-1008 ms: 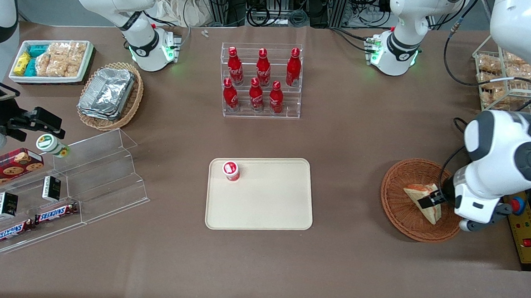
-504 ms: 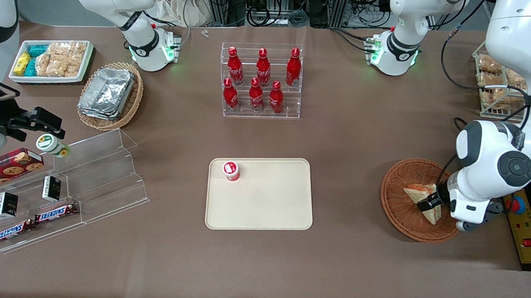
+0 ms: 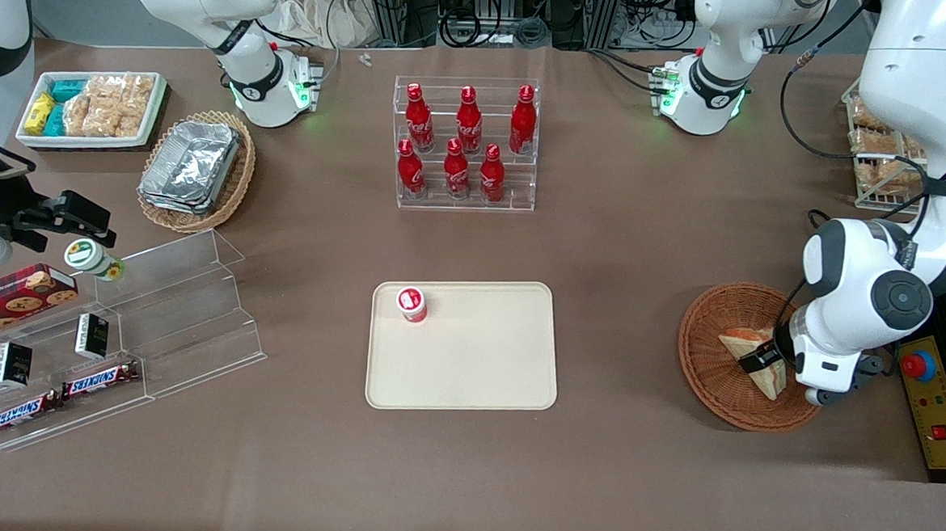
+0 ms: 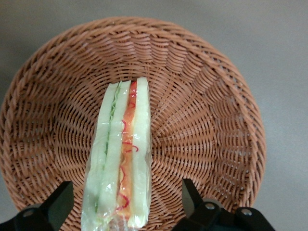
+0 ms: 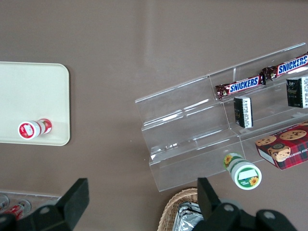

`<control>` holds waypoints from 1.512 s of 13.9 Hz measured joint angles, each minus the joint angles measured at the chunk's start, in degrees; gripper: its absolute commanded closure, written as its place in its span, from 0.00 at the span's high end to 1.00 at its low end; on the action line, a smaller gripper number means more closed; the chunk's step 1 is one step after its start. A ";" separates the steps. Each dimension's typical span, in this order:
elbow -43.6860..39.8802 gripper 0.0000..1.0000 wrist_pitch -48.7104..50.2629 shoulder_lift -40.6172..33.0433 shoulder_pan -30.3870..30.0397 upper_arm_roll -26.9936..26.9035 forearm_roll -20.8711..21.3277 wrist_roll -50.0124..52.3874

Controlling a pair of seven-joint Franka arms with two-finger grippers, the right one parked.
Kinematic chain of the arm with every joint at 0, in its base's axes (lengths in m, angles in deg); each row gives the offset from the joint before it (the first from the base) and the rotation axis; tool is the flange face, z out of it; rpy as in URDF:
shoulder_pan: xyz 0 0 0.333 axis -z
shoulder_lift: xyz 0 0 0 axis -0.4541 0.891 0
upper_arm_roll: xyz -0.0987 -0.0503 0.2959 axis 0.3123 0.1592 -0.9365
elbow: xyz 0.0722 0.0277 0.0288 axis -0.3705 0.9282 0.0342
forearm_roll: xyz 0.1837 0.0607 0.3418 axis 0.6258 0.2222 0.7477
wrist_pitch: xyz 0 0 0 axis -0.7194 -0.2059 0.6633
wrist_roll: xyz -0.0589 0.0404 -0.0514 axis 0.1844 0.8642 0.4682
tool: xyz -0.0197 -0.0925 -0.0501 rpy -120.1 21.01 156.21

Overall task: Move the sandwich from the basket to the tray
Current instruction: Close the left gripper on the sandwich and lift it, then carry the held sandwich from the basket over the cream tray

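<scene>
Still above the basket (image 4: 202,96), the gripper (image 4: 126,204) comes down spread wide over the sandwich (image 4: 122,163), its fingers not yet beside it (neither pad touches the wrap). Standing on edge in the basket's middle, the sandwich shows its red-orange and green filling. That basket (image 3: 706,375) sits toward the working arm's end of the table; well apart, mid-table, the tray (image 3: 476,363) carries a small red-capped bottle (image 3: 411,303) at one corner
</scene>
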 measured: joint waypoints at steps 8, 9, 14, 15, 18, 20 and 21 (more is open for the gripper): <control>0.64 0.98 -4.25 2.61 0.04 -1.32 -0.04 7.25; 0.64 0.93 -4.62 3.02 0.10 -1.29 -0.04 8.35; 0.64 0.19 -5.19 3.34 0.11 -1.28 -0.04 10.03; 0.61 0.06 -5.19 3.34 0.09 -1.28 -0.07 10.21; -0.15 0.00 -5.05 3.26 0.10 -1.22 -0.08 10.52; -2.04 0.00 -1.87 3.16 0.14 -0.99 -0.06 10.52; -4.20 0.00 2.05 3.04 0.16 -0.74 -0.02 10.43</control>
